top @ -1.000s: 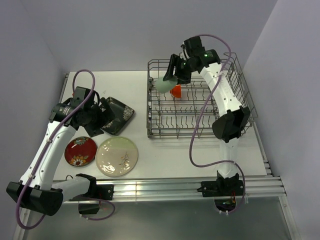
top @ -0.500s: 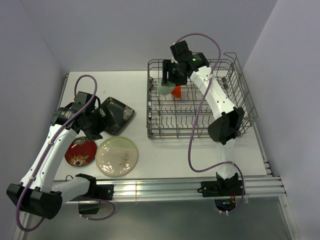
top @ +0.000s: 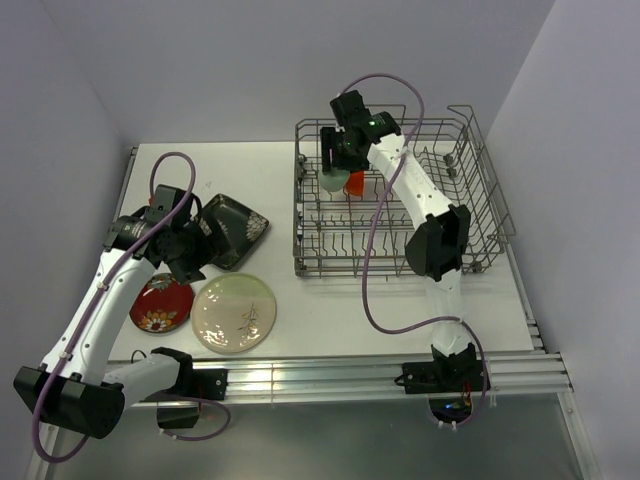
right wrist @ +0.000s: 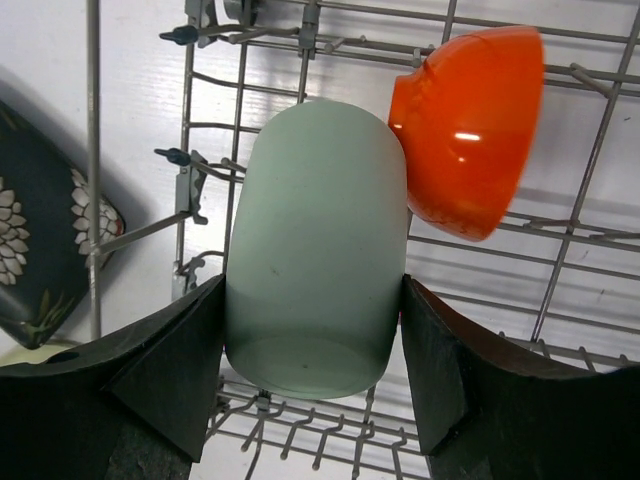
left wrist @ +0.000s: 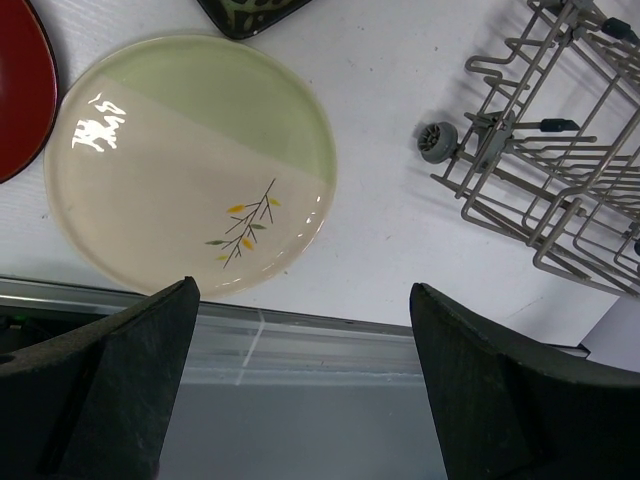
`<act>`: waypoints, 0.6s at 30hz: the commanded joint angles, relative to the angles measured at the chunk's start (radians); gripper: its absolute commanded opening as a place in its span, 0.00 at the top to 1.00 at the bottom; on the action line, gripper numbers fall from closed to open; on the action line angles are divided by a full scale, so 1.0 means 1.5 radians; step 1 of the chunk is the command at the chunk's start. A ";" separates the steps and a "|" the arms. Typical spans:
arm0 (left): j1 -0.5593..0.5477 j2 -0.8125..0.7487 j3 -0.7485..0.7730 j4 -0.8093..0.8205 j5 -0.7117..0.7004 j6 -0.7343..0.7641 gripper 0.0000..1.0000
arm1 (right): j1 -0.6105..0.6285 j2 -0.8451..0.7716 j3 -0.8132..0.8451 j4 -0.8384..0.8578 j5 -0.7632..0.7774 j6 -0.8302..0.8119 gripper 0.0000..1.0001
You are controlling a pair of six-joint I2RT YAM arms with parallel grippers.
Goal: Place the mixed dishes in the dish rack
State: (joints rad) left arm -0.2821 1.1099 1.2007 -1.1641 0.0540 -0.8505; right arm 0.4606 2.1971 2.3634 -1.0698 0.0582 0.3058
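Observation:
My right gripper [top: 338,168] is shut on the pale green cup [top: 330,181], held inside the dish rack [top: 478,205] near its back left corner. In the right wrist view my gripper [right wrist: 312,370] clamps the cup [right wrist: 315,240] by its sides, just above the rack wires [right wrist: 560,250]. The small orange bowl [right wrist: 470,130] touches the cup's right side; it also shows in the top view [top: 353,183]. My left gripper [top: 192,252] is open and empty, hovering between the black square plate [top: 238,228], the red plate [top: 160,303] and the cream plate [top: 234,312].
In the left wrist view my gripper [left wrist: 305,400] looks over the table's front rail, with the cream plate [left wrist: 190,165], the red plate's edge [left wrist: 20,90], the black plate's corner [left wrist: 250,12] and the rack's near left corner [left wrist: 560,180] beyond it. Grey walls stand close on both sides.
My right gripper has lowered the cup beside the orange bowl in the rack's back left corner. My left arm has barely moved.

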 commanded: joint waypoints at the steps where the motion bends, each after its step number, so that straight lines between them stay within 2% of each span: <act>1: -0.001 -0.014 -0.005 0.009 -0.001 0.003 0.07 | 0.005 -0.004 -0.001 0.033 -0.003 -0.012 1.00; 4: -0.001 -0.014 -0.010 0.008 -0.002 -0.004 0.08 | 0.005 -0.012 -0.025 0.042 -0.010 -0.010 1.00; 13: -0.001 -0.006 -0.031 0.009 -0.009 -0.016 0.07 | 0.009 0.017 0.009 0.014 -0.062 -0.010 1.00; 18: -0.001 -0.001 -0.020 0.007 -0.009 -0.009 0.07 | 0.014 -0.007 -0.006 0.033 -0.027 -0.011 1.00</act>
State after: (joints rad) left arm -0.2821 1.1099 1.1530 -1.1645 0.0490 -0.8612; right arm 0.4622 2.2116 2.3348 -1.0698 0.0288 0.2932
